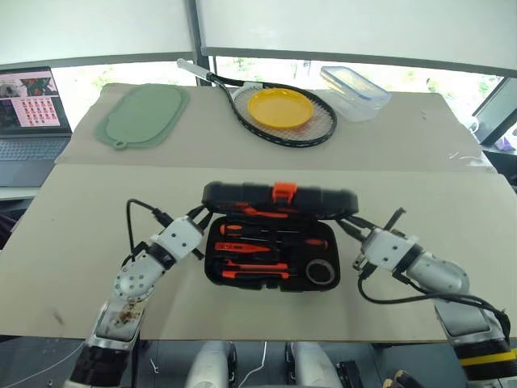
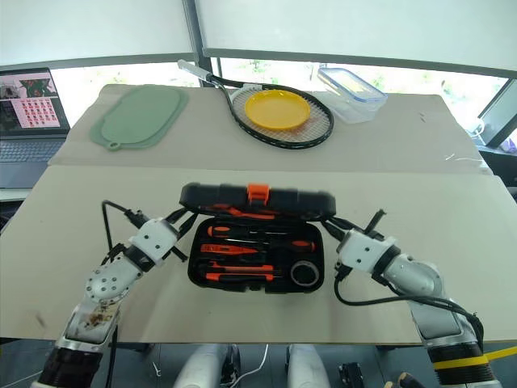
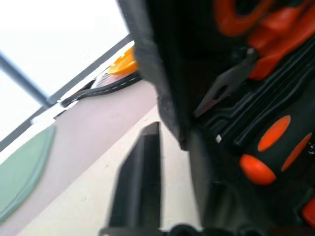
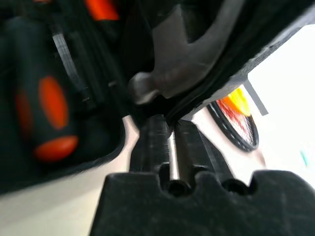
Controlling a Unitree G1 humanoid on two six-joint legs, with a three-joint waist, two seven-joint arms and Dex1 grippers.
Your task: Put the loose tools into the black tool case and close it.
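Observation:
The black tool case (image 1: pixel 212 273) lies open on the table between my arms. Its lid (image 1: pixel 242 196), with the orange latch (image 1: pixel 283 191), stands half raised over the far side and looks blurred. In the recesses lie two black-and-orange screwdrivers (image 1: pixel 275 230), an orange utility knife (image 1: pixel 252 273) and a dark tape roll (image 1: pixel 321 271). My left gripper (image 1: pixel 200 225) is at the case's left end, open, its fingers (image 3: pixel 142 182) astride the lid's edge. My right gripper (image 1: pixel 352 228) is at the right end, fingers (image 4: pixel 152 142) a narrow slit apart, tips at the lid's corner.
At the back of the table lie a green mat (image 1: pixel 144 115), a racket (image 1: pixel 283 121) with a yellow plate (image 1: pixel 279 107) on its strings, and a clear blue-rimmed box (image 1: pixel 354 90). A laptop (image 1: pixel 31 113) stands off the table's left side. The near table edge runs just under my wrists.

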